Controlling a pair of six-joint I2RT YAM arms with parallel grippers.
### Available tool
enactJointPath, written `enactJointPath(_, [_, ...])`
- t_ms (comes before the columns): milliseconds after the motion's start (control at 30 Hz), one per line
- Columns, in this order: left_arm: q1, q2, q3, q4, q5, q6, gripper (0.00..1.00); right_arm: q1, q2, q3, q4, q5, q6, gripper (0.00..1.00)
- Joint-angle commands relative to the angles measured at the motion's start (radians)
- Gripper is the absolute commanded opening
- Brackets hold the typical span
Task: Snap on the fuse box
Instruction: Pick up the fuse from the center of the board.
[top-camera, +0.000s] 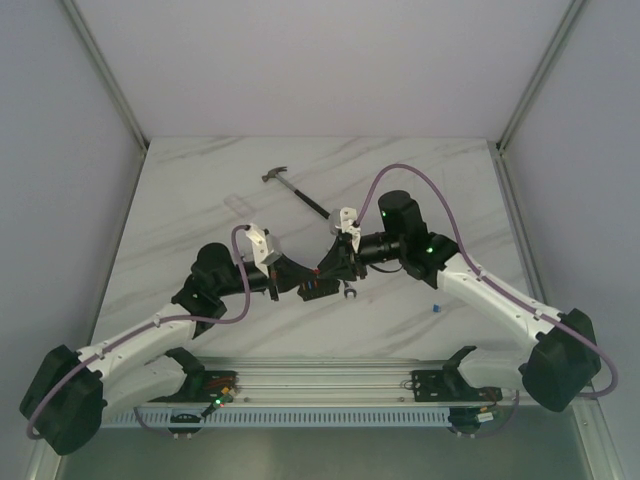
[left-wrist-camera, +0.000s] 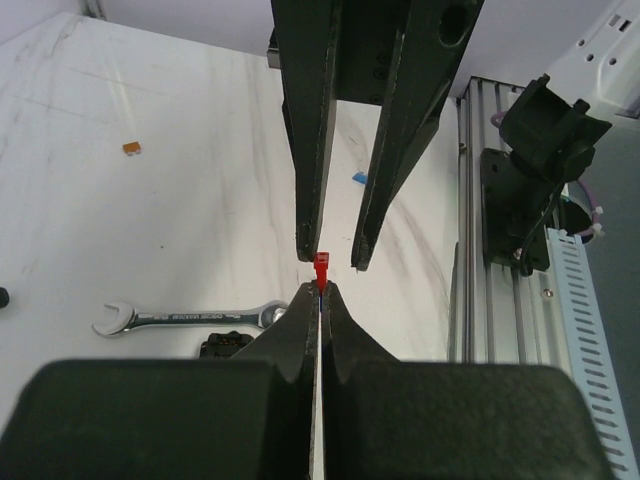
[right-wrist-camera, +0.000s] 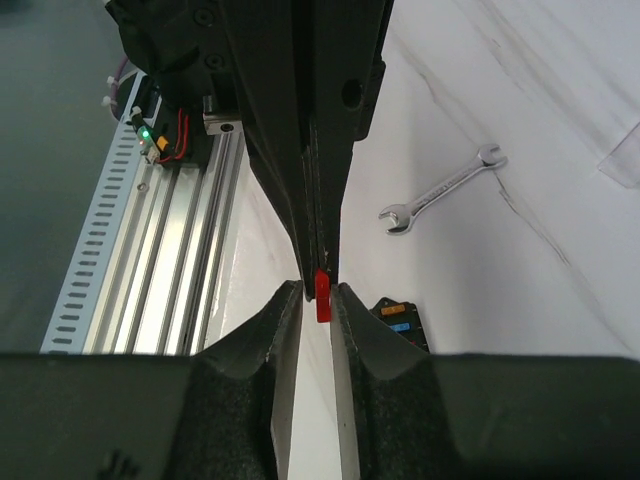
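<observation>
Tabletop (top-camera: 200, 200) bears fuse box (right-wrist-camera: 398, 318) (black) below jaws.

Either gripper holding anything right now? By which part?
Left gripper pinches a small red plastic fuse by one end; the other end sticks out. Right gripper straddles that end, jaws not closed on it.

Bright even light; soft shadows; wrist-view foregrounds blurred.

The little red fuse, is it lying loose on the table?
No, the left gripper pinches the red fuse between its closed tips, in the air.
</observation>
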Motion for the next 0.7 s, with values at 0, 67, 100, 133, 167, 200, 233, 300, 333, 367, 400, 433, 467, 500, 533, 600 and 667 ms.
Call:
enactJointPath(0, [-0.01, 0.01, 0.034, 0.002, 0.038, 0.033, 0.0, 0.0, 0.009, 0.037, -0.014, -0.052, -0.025, 0.22])
enactJointPath(67, [-0.014, 0.013, 0.038, -0.002, 0.038, 0.036, 0.0, 0.0, 0.007, 0.037, -0.017, -0.055, -0.027, 0.19])
enactJointPath(100, [-0.015, 0.013, 0.039, -0.003, 0.038, 0.037, 0.0, 0.0, 0.008, 0.037, -0.019, -0.054, -0.028, 0.18])
enactJointPath(133, [-0.017, 0.013, 0.04, -0.003, 0.038, 0.037, 0.0, 0.0, 0.008, 0.037, -0.02, -0.053, -0.028, 0.18])
enactJointPath(167, [-0.018, 0.013, 0.04, -0.003, 0.039, 0.039, 0.0, 0.0, 0.009, 0.037, -0.023, -0.053, -0.03, 0.17])
enactJointPath(200, [-0.018, 0.014, 0.041, -0.003, 0.039, 0.038, 0.0, 0.0, 0.01, 0.037, -0.025, -0.054, -0.033, 0.15])
enactJointPath(233, [-0.02, 0.013, 0.042, -0.004, 0.038, 0.04, 0.0, 0.0, 0.01, 0.036, -0.026, -0.053, -0.033, 0.14])
enactJointPath(300, [-0.022, 0.013, 0.042, -0.005, 0.038, 0.04, 0.0, 0.0, 0.011, 0.035, -0.029, -0.052, -0.034, 0.14])
enactJointPath(333, [-0.022, 0.012, 0.042, -0.006, 0.037, 0.041, 0.0, 0.0, 0.011, 0.035, -0.033, -0.052, -0.036, 0.13])
enactJointPath(367, [-0.024, 0.012, 0.043, -0.006, 0.037, 0.042, 0.0, 0.0, 0.011, 0.034, -0.035, -0.052, -0.037, 0.13])
enactJointPath(400, [-0.024, 0.011, 0.042, -0.006, 0.036, 0.042, 0.0, 0.0, 0.013, 0.034, -0.038, -0.052, -0.039, 0.14])
enactJointPath(433, [-0.024, 0.011, 0.043, -0.004, 0.035, 0.042, 0.0, 0.0, 0.014, 0.034, -0.042, -0.052, -0.042, 0.14])
enactJointPath(467, [-0.024, 0.01, 0.042, -0.004, 0.033, 0.041, 0.0, 0.0, 0.014, 0.034, -0.045, -0.054, -0.044, 0.15])
enactJointPath(500, [-0.025, 0.008, 0.042, -0.003, 0.033, 0.042, 0.0, -0.001, 0.016, 0.033, -0.047, -0.054, -0.046, 0.15])
enactJointPath(533, [-0.025, 0.007, 0.042, -0.003, 0.031, 0.042, 0.0, -0.001, 0.016, 0.033, -0.048, -0.053, -0.046, 0.16])
enactJointPath(600, [-0.025, 0.006, 0.043, -0.001, 0.03, 0.043, 0.0, 0.0, 0.015, 0.032, -0.051, -0.05, -0.048, 0.16])
enactJointPath(667, [-0.025, 0.008, 0.042, -0.001, 0.031, 0.043, 0.0, 0.0, 0.015, 0.031, -0.051, -0.044, -0.049, 0.16])
